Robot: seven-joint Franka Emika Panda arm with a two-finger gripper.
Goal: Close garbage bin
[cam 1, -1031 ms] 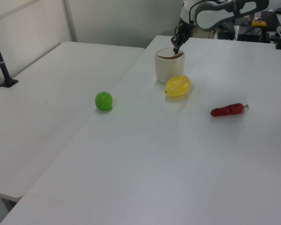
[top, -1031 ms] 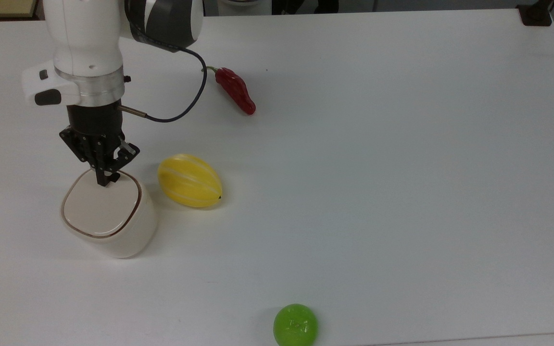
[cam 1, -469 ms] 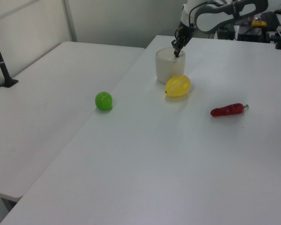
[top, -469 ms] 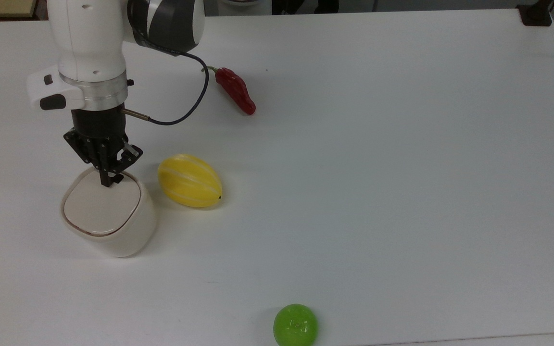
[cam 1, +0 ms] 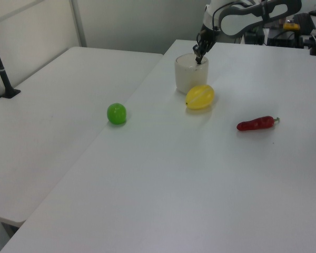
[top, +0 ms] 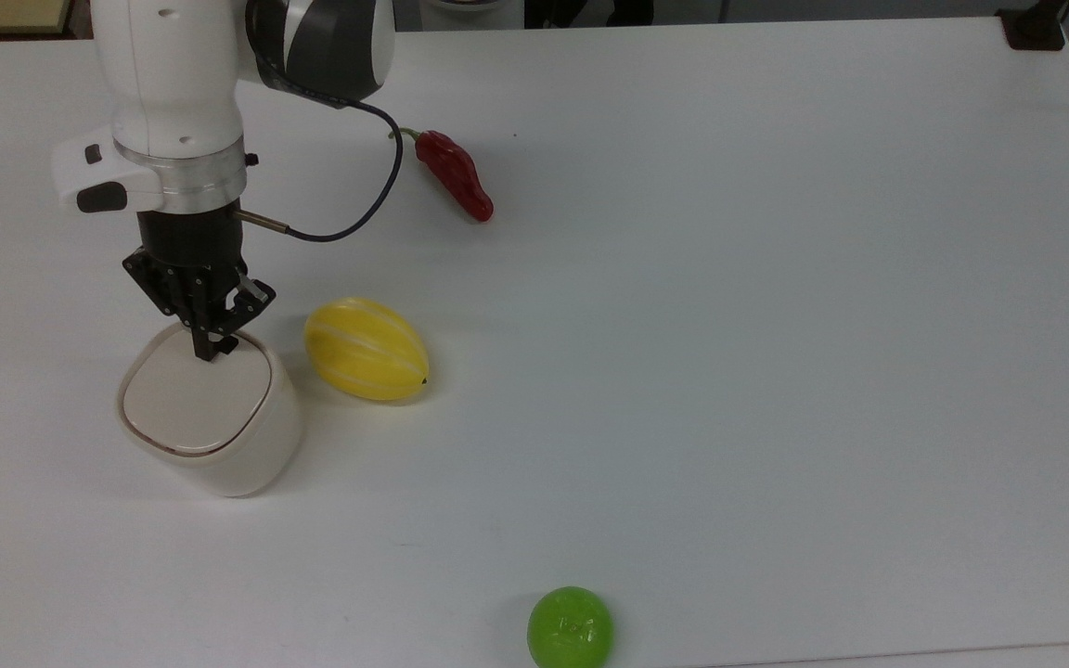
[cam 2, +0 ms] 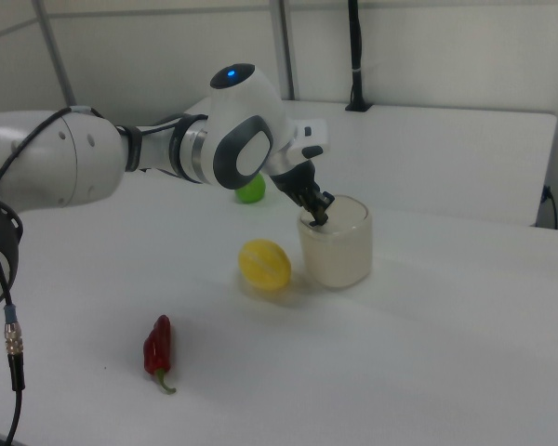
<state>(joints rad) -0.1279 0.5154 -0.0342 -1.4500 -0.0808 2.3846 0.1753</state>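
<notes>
Since a second ago the lid has sunk slightly to lie level inside the rim of the garbage bin (top: 210, 417), and the gripper (top: 208, 351) has come down slightly; over the last half second nothing visibly changed. The garbage bin, a cream-white tub with a rounded-square top, stands upright on the white table (top: 729, 325) near the top view's left side, and at the far end of the table in the left view (cam 1: 190, 74). A thin brown line runs round the near edge of its lid.

The gripper points down at the far edge of the lid, its black fingers pressed together into one narrow tip that touches the lid just inside the rim; in the right view it (cam 2: 318, 216) meets the top of the tub (cam 2: 337, 243) at its left edge. A dark cable loops from the wrist above.

Just beside the bin, on the top view's right, lies a yellow melon (top: 366, 349), close to the tub wall but apart from it. Farther off, toward the top view's upper middle, lies a red chili pepper (top: 454, 173). A green ball (top: 570, 627) sits well apart near the top view's lower edge.
</notes>
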